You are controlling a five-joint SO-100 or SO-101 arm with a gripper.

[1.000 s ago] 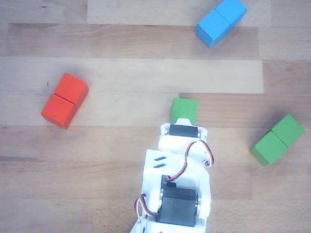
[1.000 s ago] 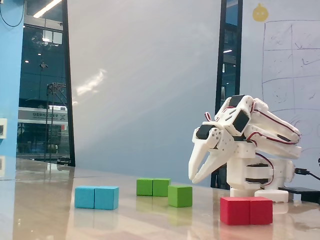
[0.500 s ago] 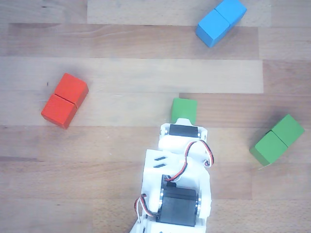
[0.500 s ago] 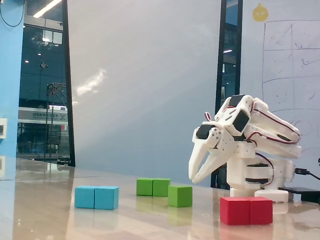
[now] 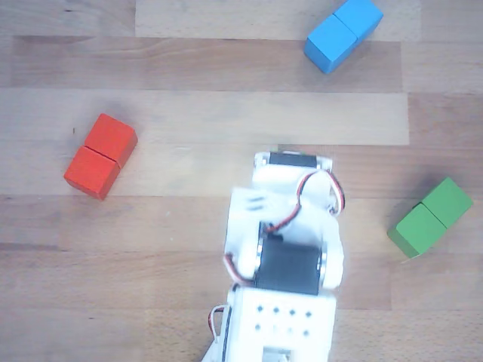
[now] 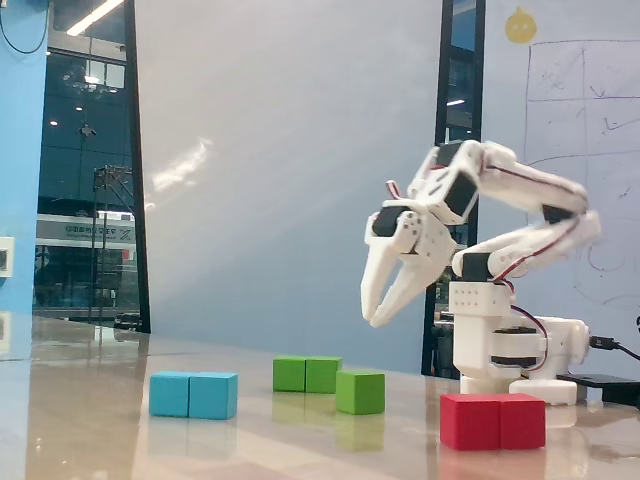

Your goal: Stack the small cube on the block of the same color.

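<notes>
In the fixed view the small cube (image 6: pixel 360 391) is green and rests on the table just right of the green block (image 6: pixel 307 374), the two-cube block of the same color. My gripper (image 6: pixel 374 322) hangs in the air above the small cube, pointing down. Its fingertips meet and hold nothing. In the other view the arm (image 5: pixel 283 249) hides the small cube and the gripper. There the green block (image 5: pixel 430 217) lies to the right of the arm.
A red two-cube block (image 5: pixel 100 156) lies left of the arm, and in the fixed view it is at the front right (image 6: pixel 493 420). A blue two-cube block (image 5: pixel 343 34) lies at the top right and shows at the left (image 6: pixel 193 395) in the fixed view. The arm's base (image 6: pixel 505 340) stands at the right.
The arm has lifted and reached forward. The gripper rose from low beside the small cube to high above it. In the other view the arm now covers the cube.
</notes>
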